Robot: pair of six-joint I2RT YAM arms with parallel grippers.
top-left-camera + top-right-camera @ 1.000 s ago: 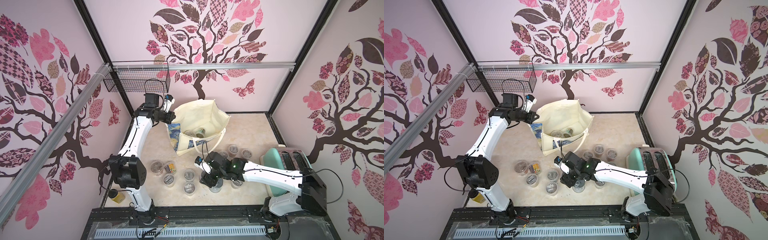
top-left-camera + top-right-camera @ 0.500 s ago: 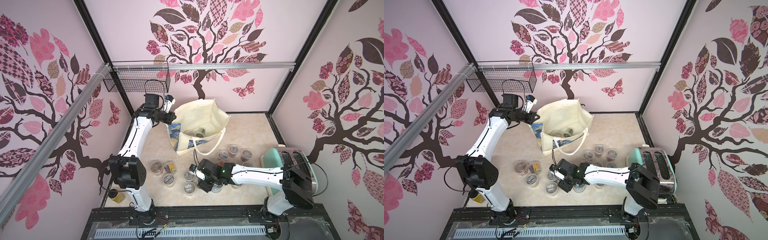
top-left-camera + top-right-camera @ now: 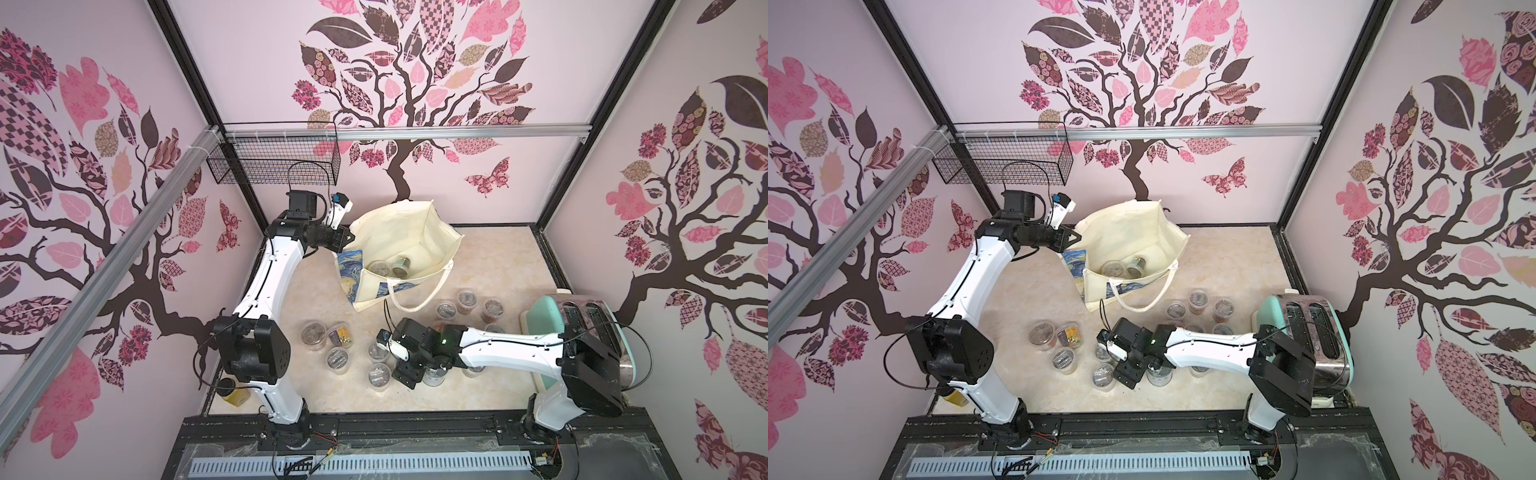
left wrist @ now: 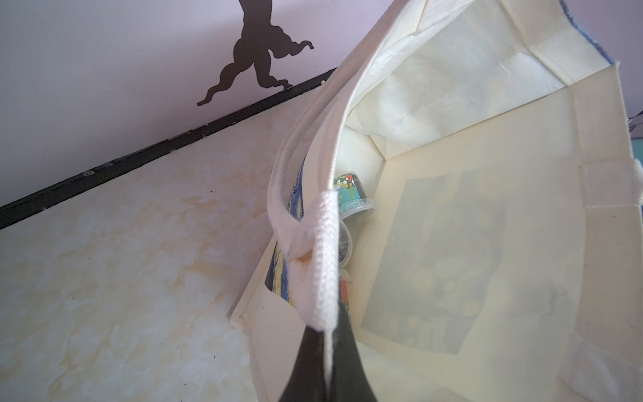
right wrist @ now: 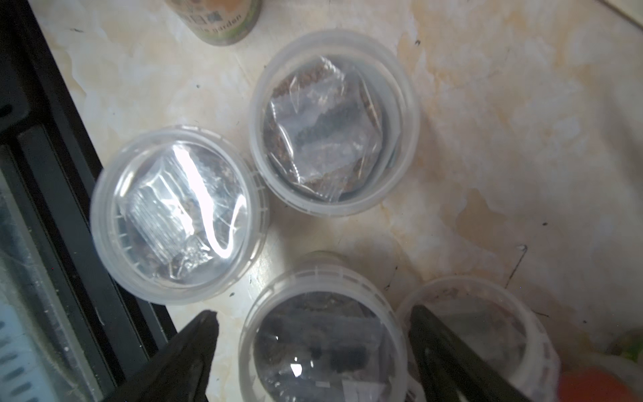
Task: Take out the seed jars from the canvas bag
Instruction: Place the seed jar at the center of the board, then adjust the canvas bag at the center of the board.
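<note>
The canvas bag (image 3: 419, 232) stands open at the back, and the left gripper (image 4: 325, 330) is shut on its white rope handle (image 4: 323, 250) at the rim, holding that side up. Seed jars (image 3: 380, 267) lie inside it; the left wrist view shows one with a colourful label (image 4: 353, 200). Several more seed jars stand on the table in a left group (image 3: 337, 358) and a right group (image 3: 467, 298). My right gripper (image 5: 313, 334) hangs open over one clear-lidded jar (image 5: 323, 344) at the table's front. That jar stands between the fingers (image 5: 189, 348), just set down. In a top view the right gripper (image 3: 426, 372) is near the front.
A mint and chrome toaster (image 3: 582, 332) sits at the right edge beside the right arm. A mustard-yellow jar (image 3: 235, 395) stands at the front left corner behind the left arm's base. A wire basket (image 3: 274, 162) hangs on the back wall. The black front rail (image 5: 52, 209) is close to the jars.
My right gripper has come down toward the front with a jar, and its jaws have spread apart from it. The left arm and the bag have not moved.
</note>
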